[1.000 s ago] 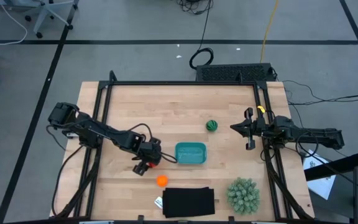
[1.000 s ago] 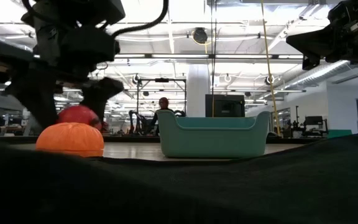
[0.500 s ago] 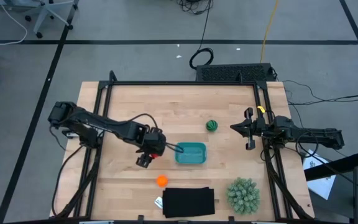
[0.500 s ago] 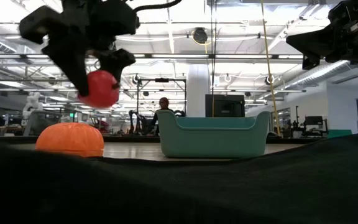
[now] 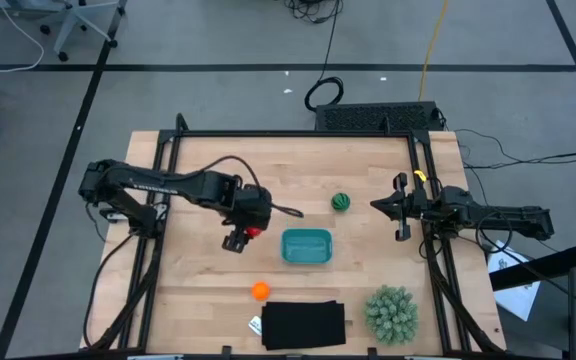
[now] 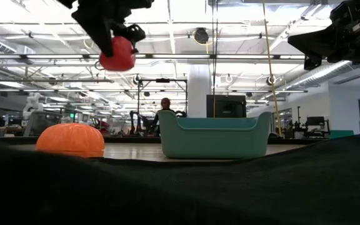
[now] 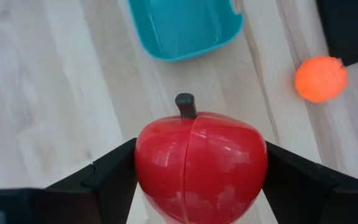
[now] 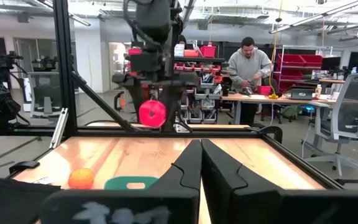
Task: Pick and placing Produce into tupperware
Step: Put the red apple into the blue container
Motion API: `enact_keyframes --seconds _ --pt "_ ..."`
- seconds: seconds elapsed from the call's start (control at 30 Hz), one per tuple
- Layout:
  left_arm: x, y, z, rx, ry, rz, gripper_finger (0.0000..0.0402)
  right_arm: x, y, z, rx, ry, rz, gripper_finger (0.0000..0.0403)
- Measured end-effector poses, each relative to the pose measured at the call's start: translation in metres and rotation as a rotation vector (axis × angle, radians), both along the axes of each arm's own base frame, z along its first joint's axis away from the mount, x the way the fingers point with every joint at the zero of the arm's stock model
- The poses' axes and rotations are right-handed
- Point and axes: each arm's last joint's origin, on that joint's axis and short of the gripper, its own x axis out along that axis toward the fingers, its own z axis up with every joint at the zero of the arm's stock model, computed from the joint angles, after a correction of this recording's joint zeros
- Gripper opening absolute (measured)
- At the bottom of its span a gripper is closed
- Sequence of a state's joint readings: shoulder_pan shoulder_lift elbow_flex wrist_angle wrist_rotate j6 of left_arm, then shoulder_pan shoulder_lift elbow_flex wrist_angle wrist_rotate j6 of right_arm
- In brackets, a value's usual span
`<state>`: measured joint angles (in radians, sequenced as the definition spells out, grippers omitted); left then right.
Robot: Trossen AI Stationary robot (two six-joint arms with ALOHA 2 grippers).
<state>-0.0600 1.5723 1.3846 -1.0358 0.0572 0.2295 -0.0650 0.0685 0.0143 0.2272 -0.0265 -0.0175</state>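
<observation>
My left gripper [image 5: 240, 236] hangs high over the table, just left of the teal tupperware [image 5: 307, 246], holding the red toy apple [image 7: 201, 167], also seen as the red apple [image 6: 117, 54] in the low view. The tupperware [image 6: 215, 134] stands on its base. The orange round fruit [image 5: 259, 290] lies on the table near the front, and the orange fruit [image 7: 319, 78] shows in the left wrist view. The dark green round fruit [image 5: 341, 202] lies behind the tupperware. My right gripper [image 5: 400, 209] waits shut at the table's right side. My left gripper pinches the red apple by its two sides [image 7: 143, 163] between the two fingers [image 7: 107, 176], coming from above and pointing down. The apple is lifted clear of the table, hanging below the gripper [image 6: 117, 54], with its dark stem [image 7: 185, 104] pointing away from the wrist.
A black flat rectangle [image 5: 303, 325] lies at the near edge, with a pale-green spiky plant ball [image 5: 391, 312] to its right. A black frame [image 5: 173, 140] runs round the table. A person [image 8: 248, 68] stands in the room beyond.
My left gripper has risen from the table with the red apple, lifting it clear, and has moved toward the far edge and a little right, toward the tupperware. The orange fruit has stayed where it was.
</observation>
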Motion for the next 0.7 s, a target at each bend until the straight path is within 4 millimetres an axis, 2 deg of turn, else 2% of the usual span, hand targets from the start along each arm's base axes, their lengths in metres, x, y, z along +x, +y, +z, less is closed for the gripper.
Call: enact_keyframes --seconds 0.23,0.5,0.7 --pt "-0.004 0.007 0.035 0.002 0.001 0.001 0.0294 0.000 0.000 0.000 0.005 -0.001 0.001 0.0000" --pt "-0.005 0.020 0.074 -0.010 -0.093 0.027 0.0294 0.000 0.000 0.000 0.005 -0.001 0.001 0.0000" --pt "-0.005 0.030 0.085 -0.014 -0.134 0.075 0.0294 0.000 0.000 0.000 0.005 0.000 0.001 0.0000"
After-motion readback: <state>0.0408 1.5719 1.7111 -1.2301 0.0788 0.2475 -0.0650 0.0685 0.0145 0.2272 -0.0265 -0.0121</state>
